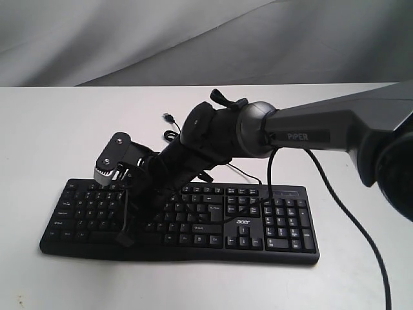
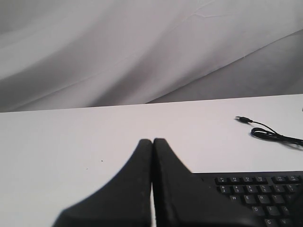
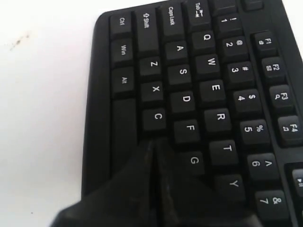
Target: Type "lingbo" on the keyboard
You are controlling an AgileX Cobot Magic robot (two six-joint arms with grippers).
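Observation:
The black keyboard [image 1: 284, 223] with a white acer logo lies across the white table, near its front. My right arm reaches over from the right to the keyboard's left half. The right gripper [image 1: 125, 239] is shut with nothing in it. In the right wrist view the right gripper [image 3: 154, 142] has its tips over the keyboard [image 3: 189, 75] right after the C key, beside F and G; whether they touch a key I cannot tell. The left gripper [image 2: 152, 140] is shut and empty, held level well above the table, pointing toward its far side. It is outside the exterior view.
The keyboard's thin black USB cable [image 1: 169, 119] lies loose behind it, and its plug [image 2: 242, 119] rests on the table. The right arm's own black cable [image 1: 352, 223] hangs over the table's right side. A grey cloth backdrop [image 1: 193, 39] stands behind the white table [image 1: 51, 129].

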